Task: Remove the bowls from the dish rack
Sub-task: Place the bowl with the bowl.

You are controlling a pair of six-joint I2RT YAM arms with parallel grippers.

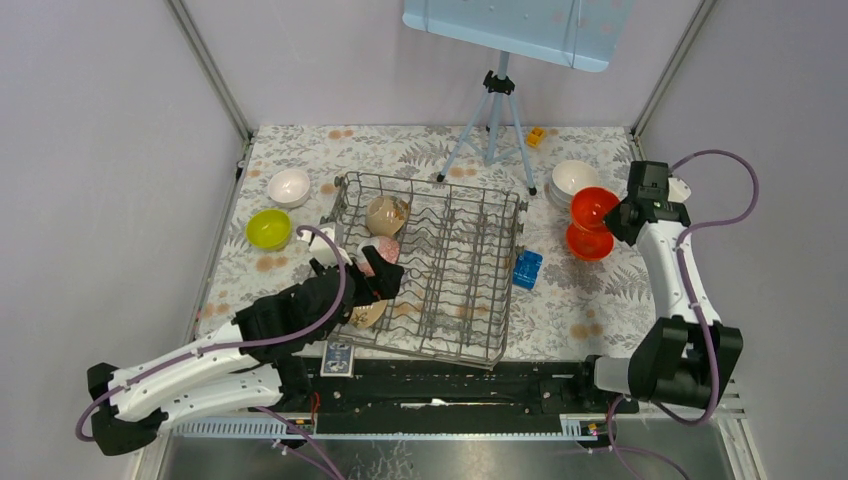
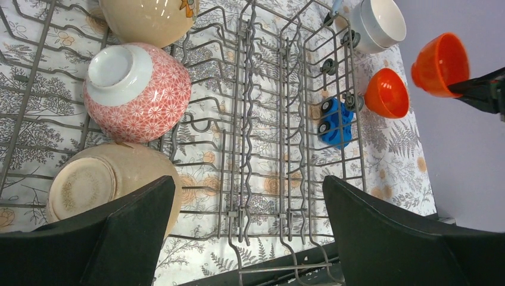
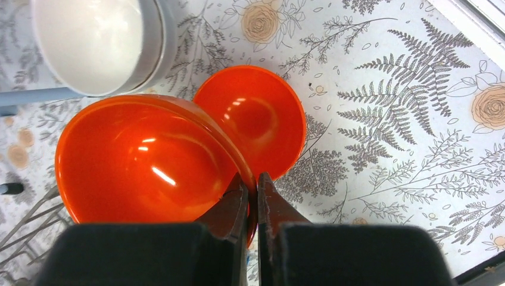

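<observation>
Over the rack's left column, my left gripper (image 1: 372, 272) hangs with jaws spread wide, nothing in them. Left arm runs low and diagonal from the near-left base, wrist pitched down at the dish rack (image 1: 450, 270). One finger (image 2: 119, 238) is just beside the near beige bowl (image 2: 101, 185); can't tell if it's touching. Three bowls sit in the rack, all on that side, on edge: near beige, pink patterned bowl (image 2: 140, 89) in the middle, far beige bowl (image 2: 149, 18).

Right arm: elbow folded at near-right, forearm reaching away, wrist turned inward. Right gripper (image 3: 251, 187) is clenched on the rim of an orange bowl (image 3: 143, 161), which is tilted over the second orange bowl (image 3: 256, 116). That one rests on the table (image 1: 620, 290), right of the rack. Stacked white bowls (image 3: 89, 42) just beyond. White bowl (image 1: 290, 187) and lime bowl (image 1: 269, 229) sit on the table left of the rack.
</observation>
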